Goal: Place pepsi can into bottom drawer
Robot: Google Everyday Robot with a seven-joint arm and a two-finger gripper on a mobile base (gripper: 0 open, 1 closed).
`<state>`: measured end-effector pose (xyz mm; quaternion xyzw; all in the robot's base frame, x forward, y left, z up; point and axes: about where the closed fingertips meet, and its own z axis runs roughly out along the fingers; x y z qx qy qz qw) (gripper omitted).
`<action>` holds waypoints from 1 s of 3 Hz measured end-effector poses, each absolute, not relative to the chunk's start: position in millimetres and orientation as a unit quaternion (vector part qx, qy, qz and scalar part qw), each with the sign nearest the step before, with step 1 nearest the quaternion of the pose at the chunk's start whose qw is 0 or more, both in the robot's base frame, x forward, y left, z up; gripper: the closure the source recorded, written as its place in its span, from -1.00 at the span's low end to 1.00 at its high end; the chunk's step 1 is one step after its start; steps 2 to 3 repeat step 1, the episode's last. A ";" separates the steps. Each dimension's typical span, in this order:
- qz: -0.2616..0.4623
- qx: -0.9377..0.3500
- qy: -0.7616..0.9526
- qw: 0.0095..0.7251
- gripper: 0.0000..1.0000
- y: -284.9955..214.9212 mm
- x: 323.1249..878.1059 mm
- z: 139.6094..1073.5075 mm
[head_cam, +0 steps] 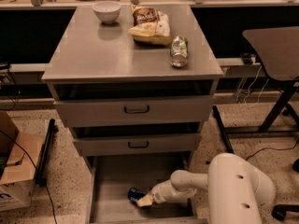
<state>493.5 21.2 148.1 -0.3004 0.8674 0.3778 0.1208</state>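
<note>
The bottom drawer (112, 181) of the grey cabinet is pulled out at the bottom of the camera view. The blue pepsi can (135, 194) lies on its side on the drawer floor, slightly left of the middle. My gripper (143, 200) reaches in from the right, low inside the drawer, with its pale tip against the can's right end. My white arm (238, 185) fills the lower right corner.
On the cabinet top (93, 55) stand a white bowl (106, 11), a chip bag (148, 26) and a silver-green can (179, 51) lying on its side. The two upper drawers stand slightly open. A cardboard box (11, 171) sits at left, a desk (275, 50) at right.
</note>
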 end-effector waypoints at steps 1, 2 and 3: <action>0.378 -0.300 0.867 0.121 -1.00 21.2 493.5 148.1; 0.378 -0.300 0.867 0.121 -1.00 21.2 493.5 148.1; 0.378 -0.300 0.867 0.121 -1.00 21.2 493.5 148.1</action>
